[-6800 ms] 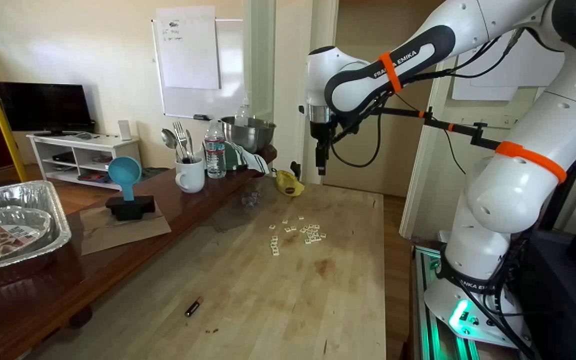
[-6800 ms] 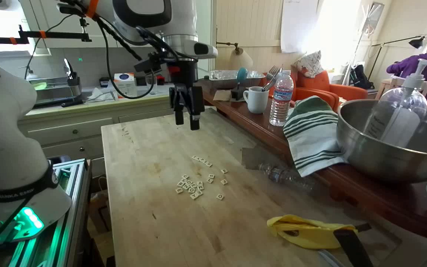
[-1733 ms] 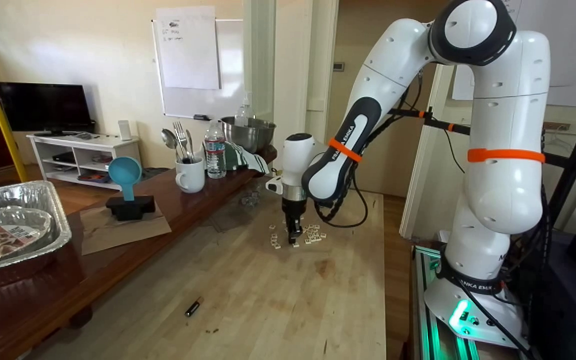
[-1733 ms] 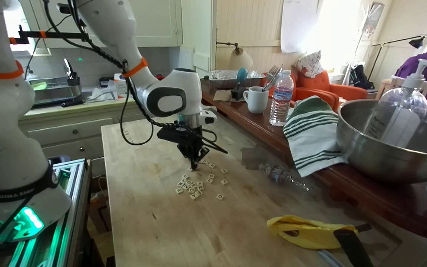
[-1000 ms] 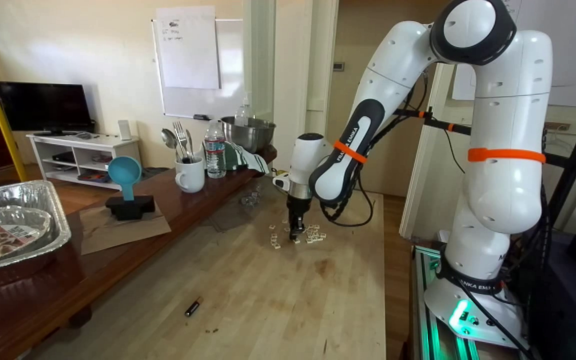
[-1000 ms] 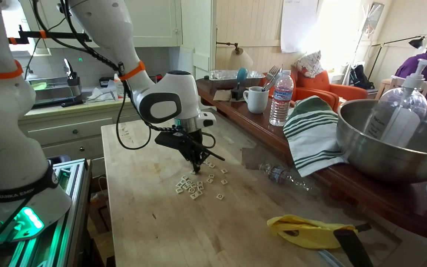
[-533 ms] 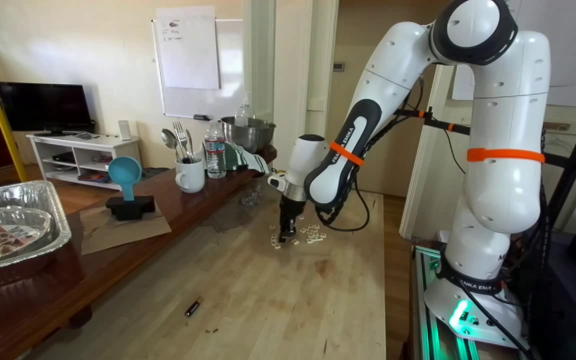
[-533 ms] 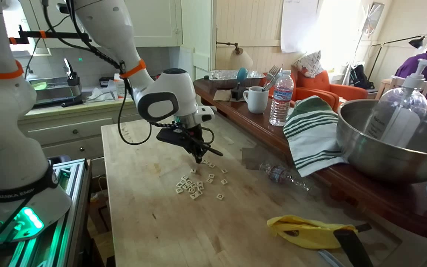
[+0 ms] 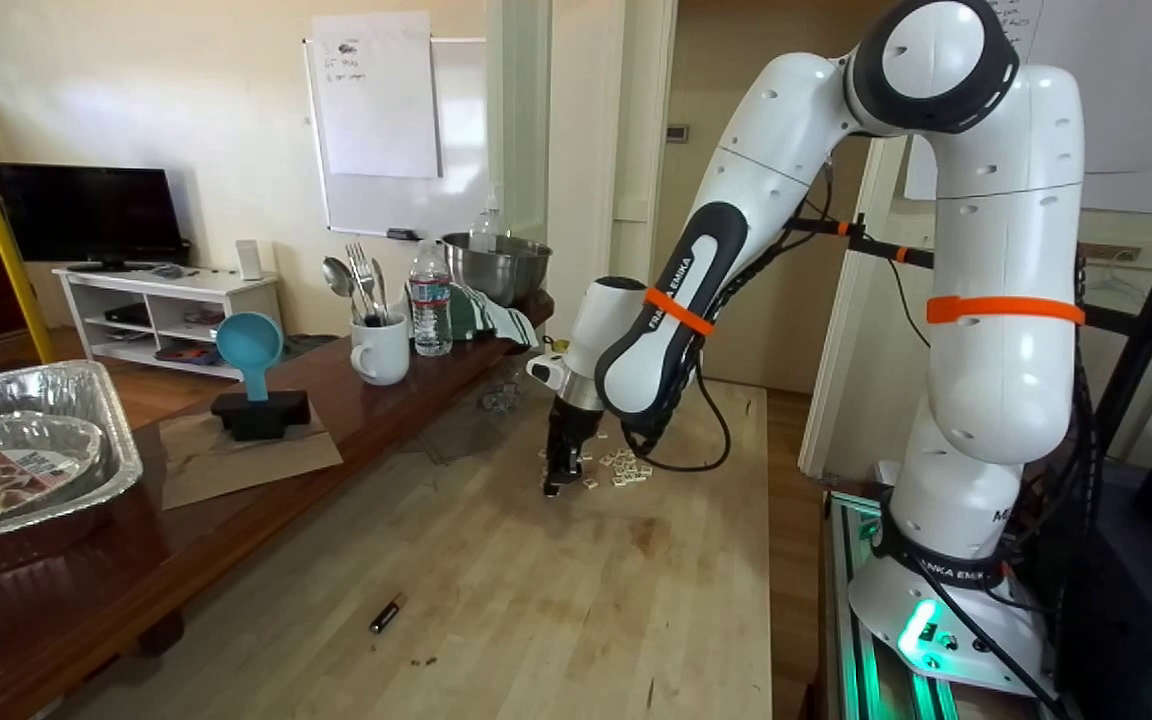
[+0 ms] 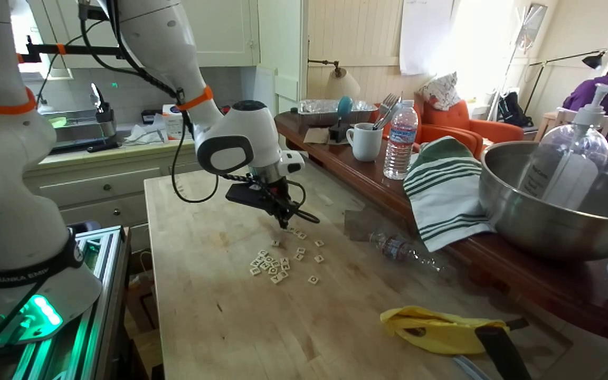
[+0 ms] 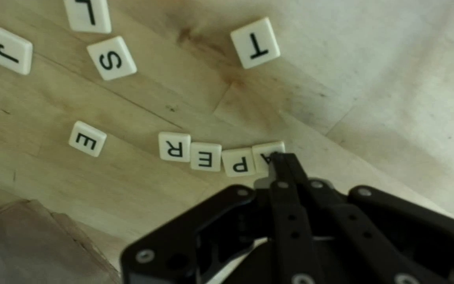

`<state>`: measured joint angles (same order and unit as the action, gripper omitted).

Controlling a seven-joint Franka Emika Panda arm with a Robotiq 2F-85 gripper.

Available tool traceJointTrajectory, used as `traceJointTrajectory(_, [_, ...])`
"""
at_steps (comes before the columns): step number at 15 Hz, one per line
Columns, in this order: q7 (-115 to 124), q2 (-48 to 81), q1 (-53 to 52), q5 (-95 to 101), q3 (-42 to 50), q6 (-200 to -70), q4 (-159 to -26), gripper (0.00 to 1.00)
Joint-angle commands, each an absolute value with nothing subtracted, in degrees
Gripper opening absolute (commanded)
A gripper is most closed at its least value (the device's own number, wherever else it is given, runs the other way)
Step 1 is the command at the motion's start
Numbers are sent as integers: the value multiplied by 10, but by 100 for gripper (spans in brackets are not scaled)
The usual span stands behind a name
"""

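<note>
My gripper [image 11: 284, 157] is shut with nothing between its fingers. In the wrist view its tips overlap part of the A tile [image 11: 261, 149]; whether they touch it I cannot tell. Beside that tile, in a slightly bent row, lie the P tile [image 11: 235, 167], E tile [image 11: 199, 150] and R tile [image 11: 168, 146]. Apart from the row is the T tile [image 11: 255, 42]. In an exterior view the tilted gripper [image 9: 551, 488] reaches down at the row and hides most of it. A heap of letter tiles [image 10: 269, 262] lies close by.
Loose S [image 11: 106, 67], J [image 11: 14, 45] and E [image 11: 83, 132] tiles lie around the row. A battery [image 9: 386, 613], a yellow bag [image 10: 441, 330] and a clear bottle [image 10: 395, 247] lie on the table. A raised brown ledge [image 10: 335, 153] carrying a mug [image 10: 366, 142] runs alongside.
Since the oldest frames the gripper has come down and shut, and the T tile has left the row's end. Over the last second the gripper moved from the T tile to the A tile.
</note>
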<state>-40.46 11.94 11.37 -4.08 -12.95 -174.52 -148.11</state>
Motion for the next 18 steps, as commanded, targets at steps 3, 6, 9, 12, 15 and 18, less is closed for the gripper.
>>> traceJointTrajectory(3, [-429,135,127,-25,-127,-1727,-1472,0])
traceJointTrajectory(6, [-411,121,110,17,-99,-1683,-1475,0])
traceJointTrajectory(9, [-407,108,92,50,-73,-1644,-1475,0])
traceJointTrajectory(12, [-410,100,86,45,-65,-1649,-1476,0])
traceJointTrajectory(15, [-416,94,92,8,-77,-1688,-1480,0])
traceJointTrajectory(18, [-426,90,101,-18,-91,-1715,-1482,0])
